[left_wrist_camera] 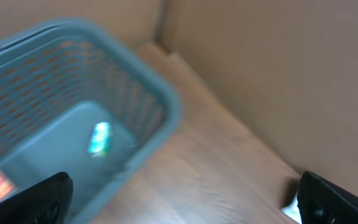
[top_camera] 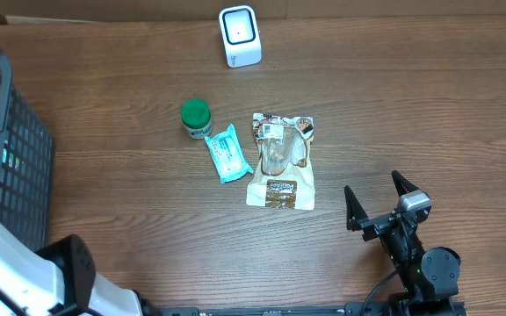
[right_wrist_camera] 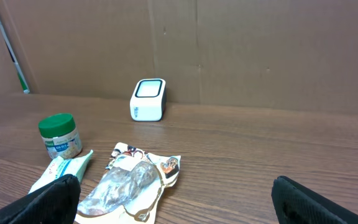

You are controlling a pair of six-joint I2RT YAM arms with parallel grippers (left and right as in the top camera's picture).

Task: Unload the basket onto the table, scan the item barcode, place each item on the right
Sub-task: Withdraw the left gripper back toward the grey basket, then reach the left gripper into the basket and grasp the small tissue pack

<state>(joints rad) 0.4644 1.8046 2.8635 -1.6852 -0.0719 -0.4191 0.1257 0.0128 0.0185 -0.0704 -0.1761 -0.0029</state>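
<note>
Two sets of jaws stand spread, empty; the left gripper should lift an item from the basket, barcode toward the far scanner (top_camera: pixel 240 36).

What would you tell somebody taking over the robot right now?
Left gripper: open, empty, by the basket, which holds small items.
Right gripper: open, empty, in front of the snack pouch.
Green-lidded jar, teal packet and snack pouch lie together mid-table; white scanner stands behind them.
Done: nothing here is picked up.
Left: probably lift one and show its barcode to the scanner.
</note>
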